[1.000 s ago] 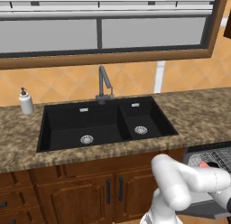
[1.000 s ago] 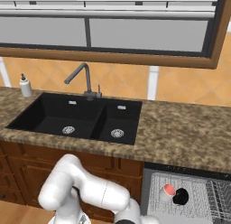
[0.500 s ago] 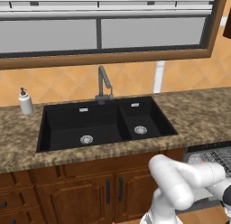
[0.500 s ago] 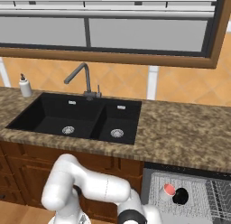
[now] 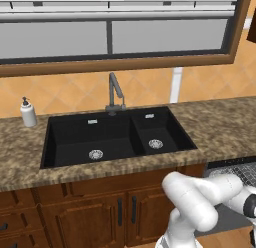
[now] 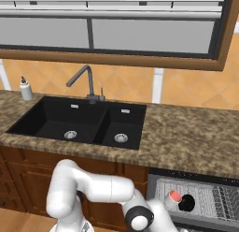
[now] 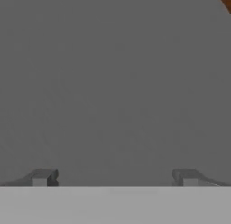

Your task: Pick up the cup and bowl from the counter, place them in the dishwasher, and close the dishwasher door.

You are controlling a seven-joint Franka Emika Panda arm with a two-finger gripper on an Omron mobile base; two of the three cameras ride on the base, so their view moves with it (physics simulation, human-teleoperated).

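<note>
The dishwasher's light grey wire rack [image 6: 210, 194] is pulled out at the lower right, below the brown speckled counter [image 6: 186, 142]. In the rack stands the cup [image 6: 175, 196], red-pink inside, with a dark round bowl [image 6: 186, 203] touching its right side. The hand view looks close onto a flat dark grey panel, the dishwasher door [image 7: 115, 83]. My gripper [image 7: 115, 178] is open wide in front of it, with nothing between its fingertips [image 7: 43, 178]. In the left base view the rack's corner [image 5: 239, 170] shows behind my white forearm.
A black double sink [image 5: 115, 137] with a grey faucet [image 5: 116, 94] sits in the counter [image 5: 225, 124]. A white soap dispenser [image 5: 28, 113] stands at the far left. Brown wooden cabinet doors [image 5: 100, 217] run under the sink, left of the dishwasher.
My arm has come up higher at the wrist beside the rack, and its forearm now covers more of the rack in the left base view. Cup and bowl have not moved.
</note>
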